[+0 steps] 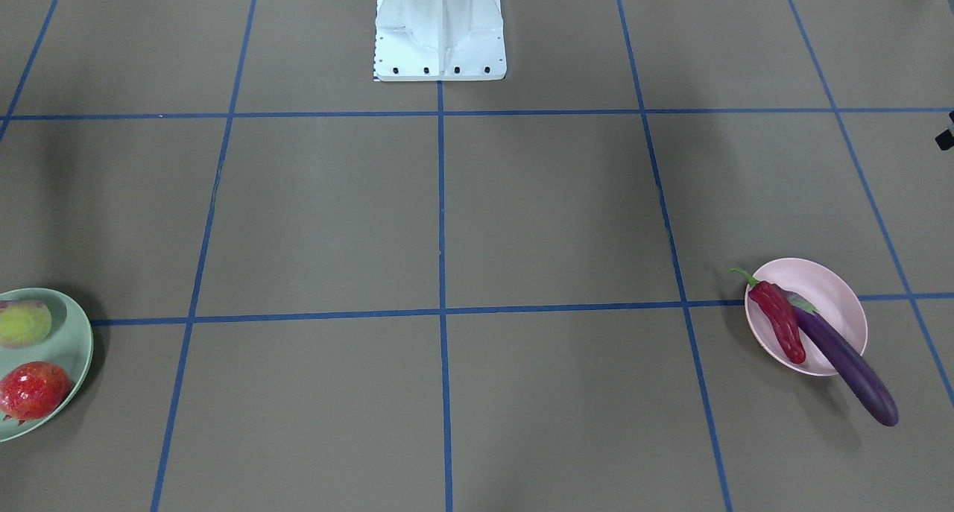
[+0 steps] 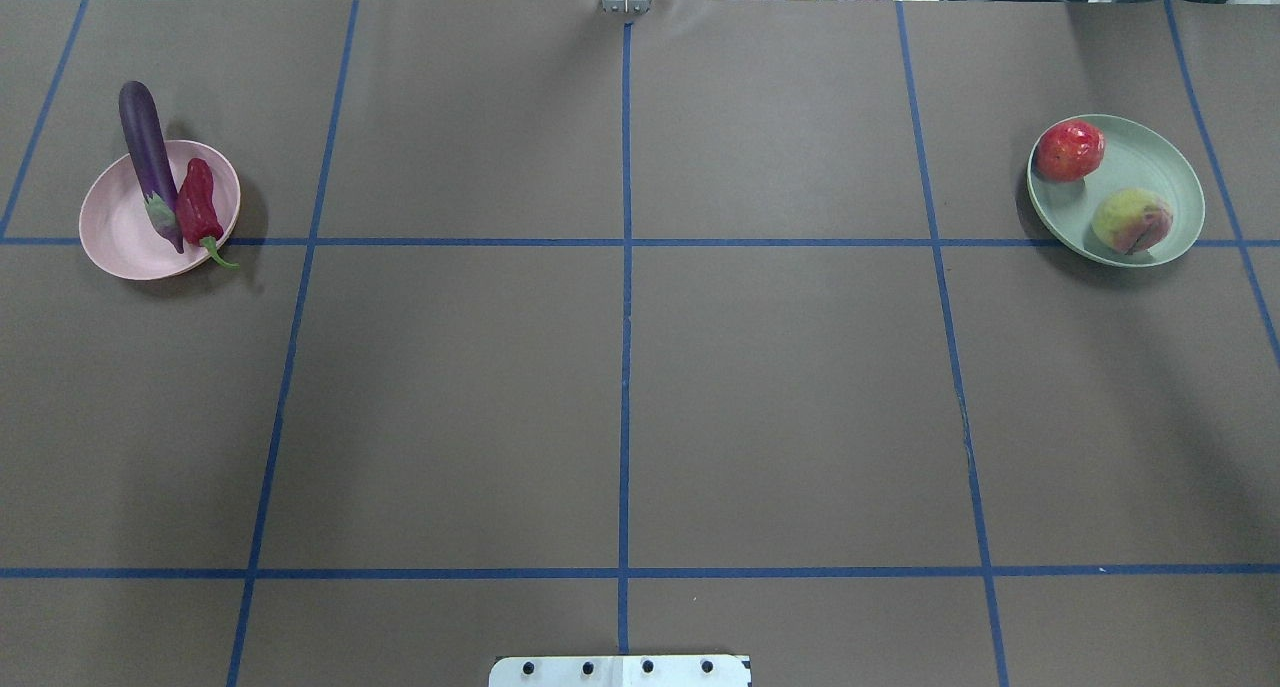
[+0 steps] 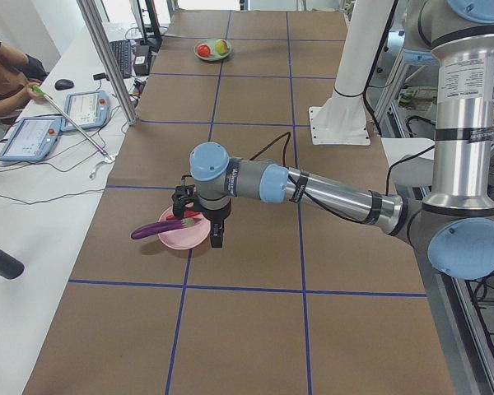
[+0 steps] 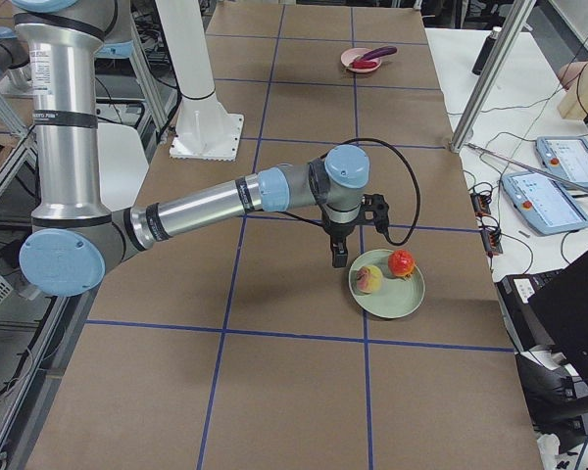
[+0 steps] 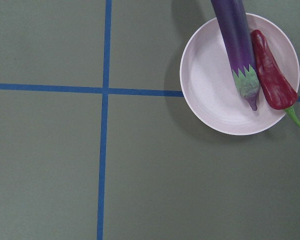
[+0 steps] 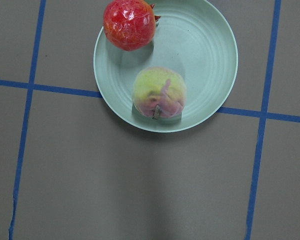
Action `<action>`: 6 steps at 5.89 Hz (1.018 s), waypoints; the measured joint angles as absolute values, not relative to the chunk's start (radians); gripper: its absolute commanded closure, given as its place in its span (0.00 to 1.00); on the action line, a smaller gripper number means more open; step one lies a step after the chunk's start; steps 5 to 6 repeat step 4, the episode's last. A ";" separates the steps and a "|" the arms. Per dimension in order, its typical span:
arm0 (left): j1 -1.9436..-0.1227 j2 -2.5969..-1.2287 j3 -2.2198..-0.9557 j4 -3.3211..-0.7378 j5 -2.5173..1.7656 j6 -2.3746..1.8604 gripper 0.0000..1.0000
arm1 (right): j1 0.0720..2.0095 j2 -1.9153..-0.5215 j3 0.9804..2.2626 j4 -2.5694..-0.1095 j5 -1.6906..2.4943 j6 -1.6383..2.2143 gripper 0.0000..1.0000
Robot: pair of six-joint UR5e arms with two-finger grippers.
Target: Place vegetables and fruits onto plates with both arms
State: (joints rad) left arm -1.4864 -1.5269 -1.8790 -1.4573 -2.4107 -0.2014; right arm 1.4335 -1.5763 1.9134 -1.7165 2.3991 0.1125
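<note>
Overhead exterior: eggplant (image 2: 145,137) + chili (image 2: 197,199) on pink plate (image 2: 115,225), 10 o'clock; peach (image 2: 1132,220) + pomegranate (image 2: 1069,151), green plate (image 2: 1162,157), 2. L claw (image 3: 202,229), R claw (image 4: 341,251): empty; open or closed, can't tell.

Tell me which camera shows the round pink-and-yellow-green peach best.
The right wrist view: the round pink-and-yellow-green peach sits large on the pale mint green plate. Overhead shows it small; front-facing, at the edge; side views, smaller; left wrist, nothing.
</note>
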 measured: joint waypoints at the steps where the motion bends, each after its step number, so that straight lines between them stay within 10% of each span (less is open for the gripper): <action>1: -1.486 -1.527 -1.880 -1.459 -2.412 -0.202 0.00 | 1.432 -1.573 1.913 -1.717 2.400 0.115 0.00; 6: -1.484 -1.535 -1.881 -1.471 -2.410 -0.202 0.00 | 1.424 -1.557 1.909 -1.717 2.401 0.126 0.00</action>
